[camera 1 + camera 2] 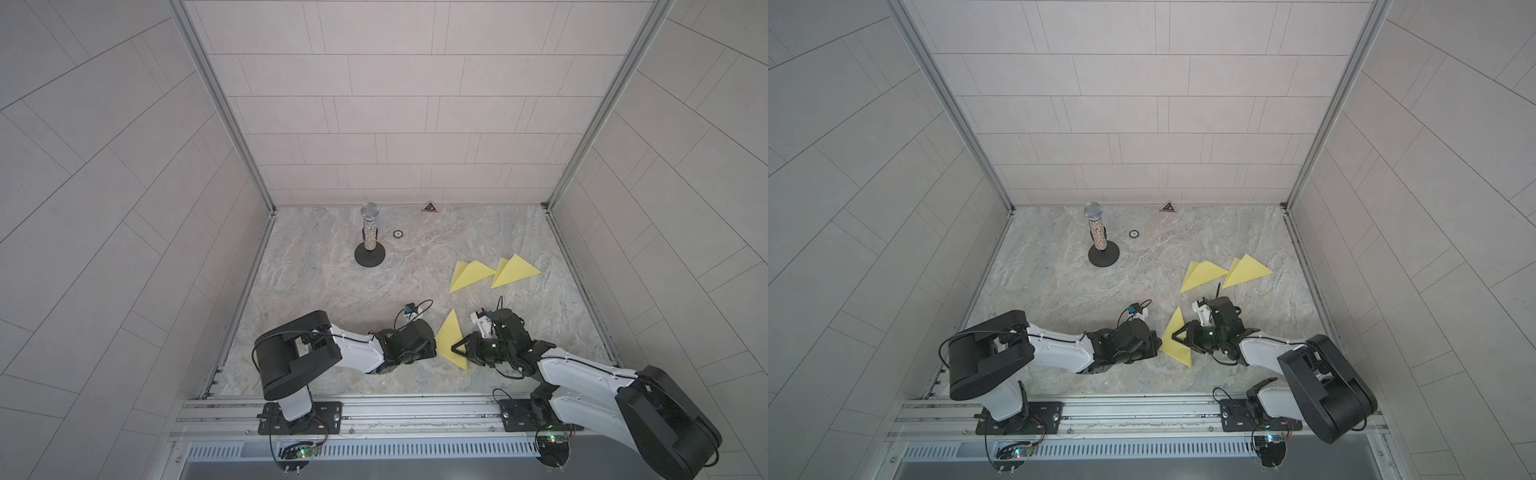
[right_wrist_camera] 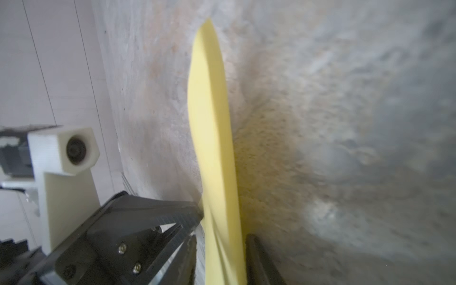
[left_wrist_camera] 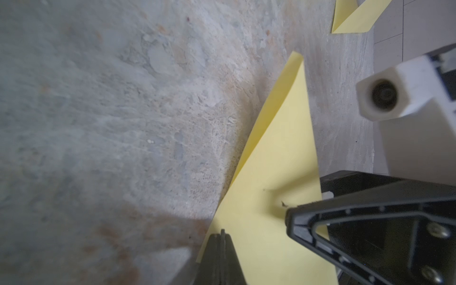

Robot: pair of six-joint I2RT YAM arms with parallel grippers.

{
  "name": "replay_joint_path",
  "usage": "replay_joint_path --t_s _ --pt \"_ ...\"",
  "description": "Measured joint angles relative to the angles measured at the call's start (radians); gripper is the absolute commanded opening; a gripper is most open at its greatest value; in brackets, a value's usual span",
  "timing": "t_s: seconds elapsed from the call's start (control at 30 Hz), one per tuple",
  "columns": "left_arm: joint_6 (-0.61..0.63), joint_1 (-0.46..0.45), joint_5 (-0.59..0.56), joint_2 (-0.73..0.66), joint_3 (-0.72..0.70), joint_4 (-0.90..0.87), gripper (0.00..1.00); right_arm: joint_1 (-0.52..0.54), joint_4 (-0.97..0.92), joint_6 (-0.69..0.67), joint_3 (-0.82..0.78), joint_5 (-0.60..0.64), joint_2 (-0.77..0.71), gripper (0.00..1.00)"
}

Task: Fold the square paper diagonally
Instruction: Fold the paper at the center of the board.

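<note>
The yellow paper (image 1: 451,328) (image 1: 1176,320) lies folded into a triangle near the table's front, between my two arms. My left gripper (image 1: 435,347) (image 1: 1160,345) is shut, and its tips (image 3: 222,237) rest on the paper (image 3: 278,153) at the left edge. My right gripper (image 1: 458,348) (image 1: 1179,336) reaches in from the right. It stands open, one jaw on each side of a raised fold of the paper (image 2: 209,111), and that fold runs through the right gripper (image 2: 223,246). The upper layer bulges slightly off the table.
Two other folded yellow triangles (image 1: 471,274) (image 1: 515,270) lie behind the right arm. A microphone on a round black stand (image 1: 369,235) rises at the back left, with a small round disc (image 1: 398,233) beside it. Tiled walls enclose the marble table (image 1: 332,299).
</note>
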Motion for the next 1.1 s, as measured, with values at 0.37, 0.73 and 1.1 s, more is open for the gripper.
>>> replay_joint_path --t_s 0.37,0.73,1.1 --pt "0.000 -0.002 -0.005 0.000 -0.001 0.001 0.00 0.046 -0.098 0.056 -0.085 0.060 -0.191 0.36" --pt "0.000 -0.004 -0.010 0.000 -0.004 0.006 0.00 0.122 -0.114 0.146 -0.089 0.129 -0.188 0.00" --pt "0.000 -0.004 -0.015 0.000 -0.007 0.011 0.00 0.156 -0.232 0.224 -0.108 0.187 -0.355 0.39"
